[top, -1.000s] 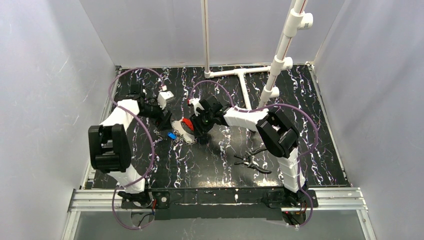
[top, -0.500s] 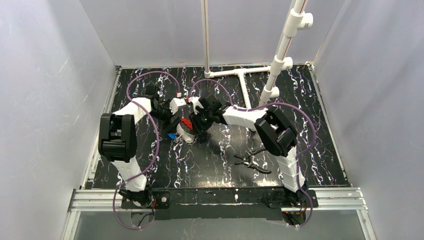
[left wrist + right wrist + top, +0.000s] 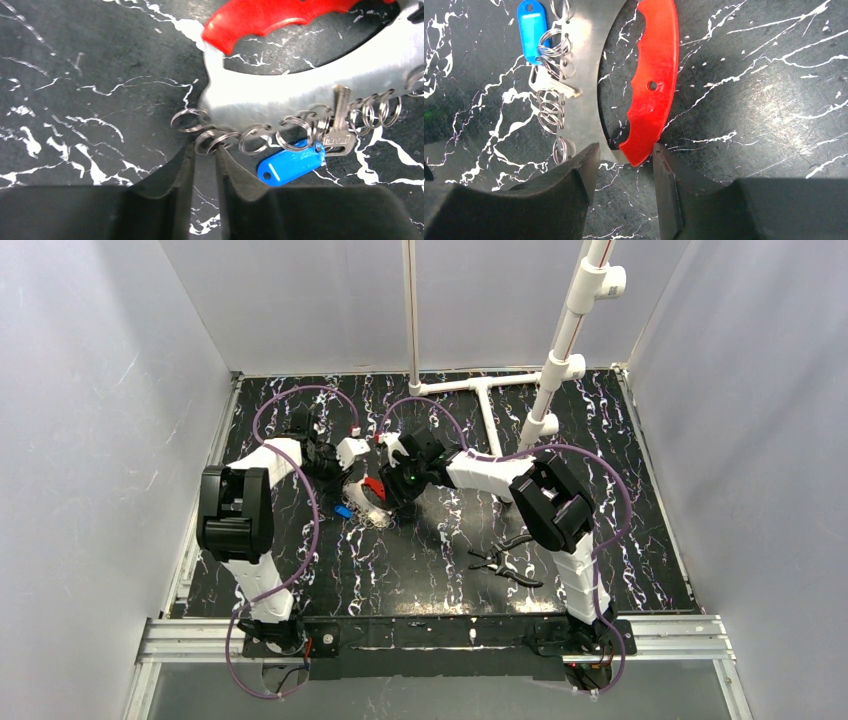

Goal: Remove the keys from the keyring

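The keyring [image 3: 654, 85] is a red curved grip joined to a silvery crescent plate [image 3: 300, 85], lying on the black marbled table. Several small split rings hang along the plate's edge. One silver key [image 3: 340, 135] and a blue tag [image 3: 292, 165] hang among them. My left gripper [image 3: 205, 147] has its fingers drawn close on an end split ring [image 3: 212, 141]. My right gripper [image 3: 624, 150] is half open around the end where the red grip meets the plate. From above, both grippers meet at the keyring [image 3: 374, 487], and the blue tag [image 3: 343, 510] lies just to its left.
Black-handled pliers [image 3: 505, 560] lie to the right, nearer the front. A white pipe frame [image 3: 480, 390] stands at the back of the table. Grey walls close in both sides.
My left arm has come down to the keyring and its jaws have closed from wide open to nearly together. My right arm has held still on the red end.
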